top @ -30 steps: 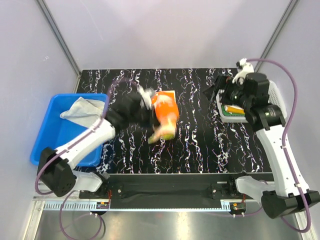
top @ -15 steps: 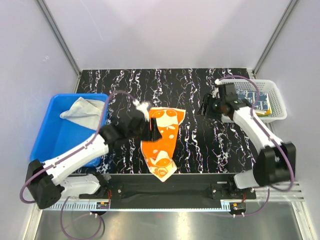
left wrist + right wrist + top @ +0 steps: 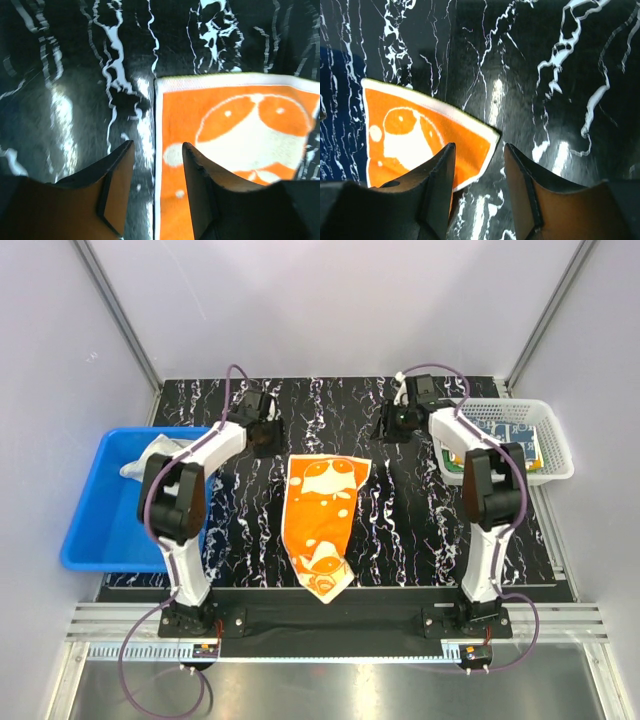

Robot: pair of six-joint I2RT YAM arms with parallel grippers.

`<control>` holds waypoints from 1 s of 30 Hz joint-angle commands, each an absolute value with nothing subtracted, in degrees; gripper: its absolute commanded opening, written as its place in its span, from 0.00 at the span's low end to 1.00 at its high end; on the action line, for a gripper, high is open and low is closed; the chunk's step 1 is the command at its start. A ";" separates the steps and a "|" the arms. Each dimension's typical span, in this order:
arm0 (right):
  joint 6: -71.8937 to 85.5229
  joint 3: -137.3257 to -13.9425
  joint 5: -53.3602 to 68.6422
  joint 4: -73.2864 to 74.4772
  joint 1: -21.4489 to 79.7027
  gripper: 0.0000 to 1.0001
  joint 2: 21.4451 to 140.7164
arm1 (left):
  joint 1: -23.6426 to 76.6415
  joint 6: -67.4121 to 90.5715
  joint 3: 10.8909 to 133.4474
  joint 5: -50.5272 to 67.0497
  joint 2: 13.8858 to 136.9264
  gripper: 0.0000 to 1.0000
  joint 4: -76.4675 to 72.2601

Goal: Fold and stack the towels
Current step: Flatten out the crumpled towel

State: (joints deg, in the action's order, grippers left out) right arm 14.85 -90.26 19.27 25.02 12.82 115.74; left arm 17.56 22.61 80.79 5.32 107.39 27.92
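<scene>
Far left, the blue bin (image 3: 88,512) holds a pale cloth (image 3: 140,458). Only its left part shows; the rest is hidden behind the left arm (image 3: 178,502), so I cannot judge its folds.

The left arm stands up from its base at the near edge, bends at an elbow beside the bin and reaches away and rightward. The left gripper (image 3: 157,146) points down at the table (image 3: 230,530), fingers apart with nothing clamped. In its wrist view the gap sits over the left border of the orange towel (image 3: 322,508), just short of the far-left corner. I cannot tell whether the tips touch the cloth.

The orange towel lies spread in the middle of the table, wide at the far end and narrowing toward me. Its near tip is crumpled at the table's front edge, and the pattern there is hard to read.

The right gripper (image 3: 480,147) is likewise spread and holds nothing, its gap over the towel's far-right corner. The wrist view cuts off most of the towel. The right arm (image 3: 494,492) mirrors the left, elbow raised and forearm angled away and leftward.

Far right, the white basket (image 3: 556,452) holds a navy-patterned cloth (image 3: 506,429). The arm crosses the basket's left end and hides what lies there
</scene>
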 commanded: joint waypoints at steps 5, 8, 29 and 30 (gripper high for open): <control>8.27 -95.45 25.39 26.37 13.45 0.51 123.13 | 17.75 14.68 90.70 10.38 117.49 0.47 28.83; 7.65 -97.20 26.63 27.15 13.45 0.51 127.34 | 17.49 13.71 92.28 10.28 120.58 0.48 28.56; 6.86 -90.88 24.97 27.94 15.82 0.50 124.19 | 17.40 10.99 92.90 10.28 125.15 0.46 32.34; 6.68 -90.44 24.35 28.30 15.73 0.50 124.19 | 17.40 11.07 92.81 10.54 125.42 0.45 32.26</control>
State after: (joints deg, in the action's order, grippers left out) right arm 7.31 -92.36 26.59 25.17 14.81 126.17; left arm 17.58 12.62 91.90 9.56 123.20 29.67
